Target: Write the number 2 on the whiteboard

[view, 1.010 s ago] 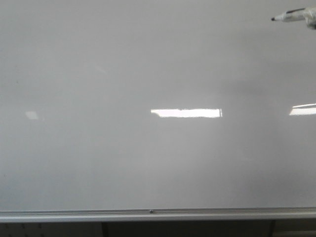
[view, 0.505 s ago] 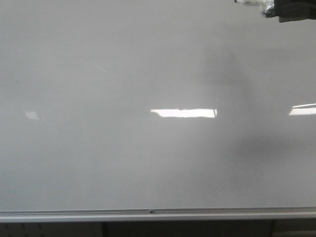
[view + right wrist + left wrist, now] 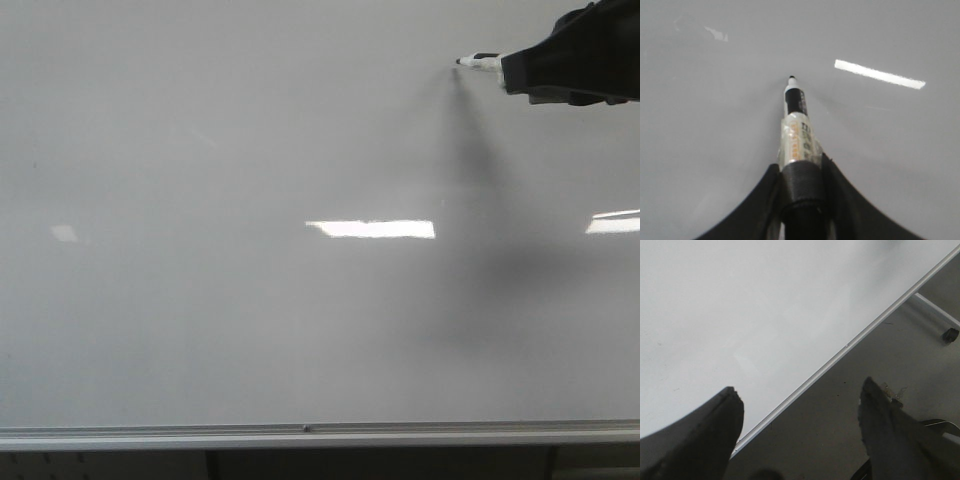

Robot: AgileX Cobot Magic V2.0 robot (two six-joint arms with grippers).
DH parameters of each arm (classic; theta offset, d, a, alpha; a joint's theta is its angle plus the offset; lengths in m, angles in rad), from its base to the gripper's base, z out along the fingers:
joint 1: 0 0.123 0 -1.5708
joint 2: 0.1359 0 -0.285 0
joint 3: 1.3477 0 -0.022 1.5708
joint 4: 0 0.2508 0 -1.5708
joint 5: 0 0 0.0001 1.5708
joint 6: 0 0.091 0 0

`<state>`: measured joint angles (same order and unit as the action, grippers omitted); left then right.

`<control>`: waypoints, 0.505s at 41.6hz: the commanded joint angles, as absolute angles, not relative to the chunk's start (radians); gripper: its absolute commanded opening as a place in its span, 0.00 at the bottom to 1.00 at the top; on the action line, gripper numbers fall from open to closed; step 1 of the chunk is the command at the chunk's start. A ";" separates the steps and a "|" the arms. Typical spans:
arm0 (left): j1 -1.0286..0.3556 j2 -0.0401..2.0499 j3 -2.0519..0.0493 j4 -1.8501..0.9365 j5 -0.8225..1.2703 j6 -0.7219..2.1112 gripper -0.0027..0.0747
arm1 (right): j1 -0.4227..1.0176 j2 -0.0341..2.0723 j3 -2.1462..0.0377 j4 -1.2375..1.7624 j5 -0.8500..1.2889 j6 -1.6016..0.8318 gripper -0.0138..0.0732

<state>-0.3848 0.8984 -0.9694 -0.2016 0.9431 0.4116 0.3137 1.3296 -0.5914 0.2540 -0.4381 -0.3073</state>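
The whiteboard [image 3: 250, 150] is a large glossy pale grey board that fills the front view, with a silver frame edge [image 3: 300, 434] along its near side. No number 2 shows on it; its surface is blank. My right gripper [image 3: 520, 72] comes in at the upper right, shut on a black-tipped marker [image 3: 478, 62]. In the right wrist view the marker [image 3: 797, 130] points at the board, its tip [image 3: 791, 78] at or just off the surface. My left gripper [image 3: 800, 397] is open and empty over the board's frame edge [image 3: 840, 352].
Bright rectangular light reflections [image 3: 370, 229] lie on the board. In the left wrist view a grey floor [image 3: 850, 405] and a stand leg with a caster wheel [image 3: 951, 334] lie beyond the board's edge.
My right gripper with the marker has moved down and to the left into view; the marker tip now sits lower on the board and its shadow has darkened.
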 commanded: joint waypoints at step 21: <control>-0.383 0.889 -0.997 -0.224 0.870 0.404 0.65 | 0.288 1.372 -0.626 0.239 -0.314 -0.319 0.08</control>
<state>-0.3848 0.8984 -0.9694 -0.2016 0.9385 0.4116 0.2667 1.3761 -0.5931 0.2471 -0.2540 -0.3090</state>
